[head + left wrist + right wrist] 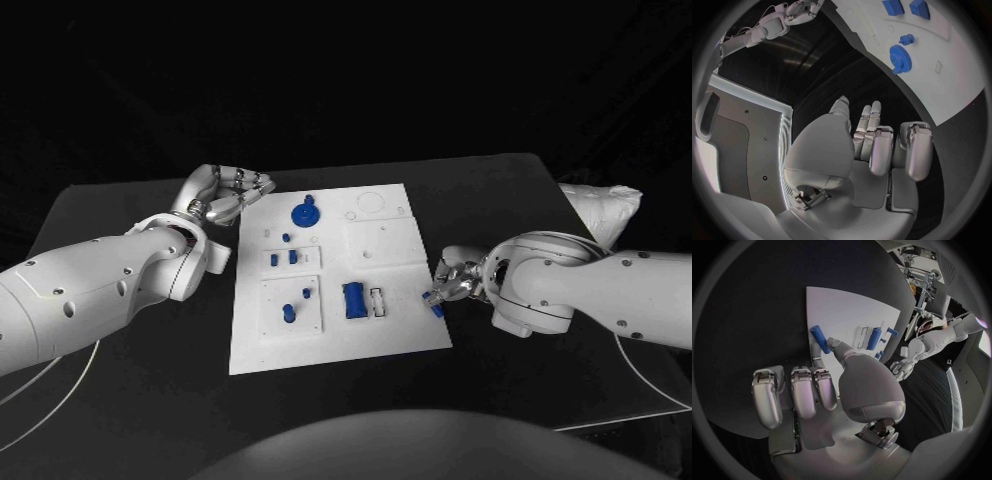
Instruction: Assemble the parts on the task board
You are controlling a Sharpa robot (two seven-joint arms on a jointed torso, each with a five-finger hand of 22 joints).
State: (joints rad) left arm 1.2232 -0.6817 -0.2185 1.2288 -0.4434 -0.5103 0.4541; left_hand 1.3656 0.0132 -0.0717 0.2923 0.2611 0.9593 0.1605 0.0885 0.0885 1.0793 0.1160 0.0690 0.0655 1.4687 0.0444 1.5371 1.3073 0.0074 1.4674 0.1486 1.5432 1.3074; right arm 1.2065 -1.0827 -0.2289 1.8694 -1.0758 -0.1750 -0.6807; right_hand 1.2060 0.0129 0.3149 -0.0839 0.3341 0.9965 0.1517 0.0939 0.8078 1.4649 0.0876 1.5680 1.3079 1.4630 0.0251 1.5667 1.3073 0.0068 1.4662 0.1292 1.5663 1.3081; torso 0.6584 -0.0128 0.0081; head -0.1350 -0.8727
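My right hand [459,283] sits at the board's [389,225] right edge, pinching a blue peg [819,338] between thumb and a finger; other fingers [804,392] curl in. My left hand [231,192] hovers above the table [116,210] just off the board's far left corner, fingers loosely bent, holding nothing. On the board I see a gear [304,214] near that corner and a blue block [353,301] toward the peg.
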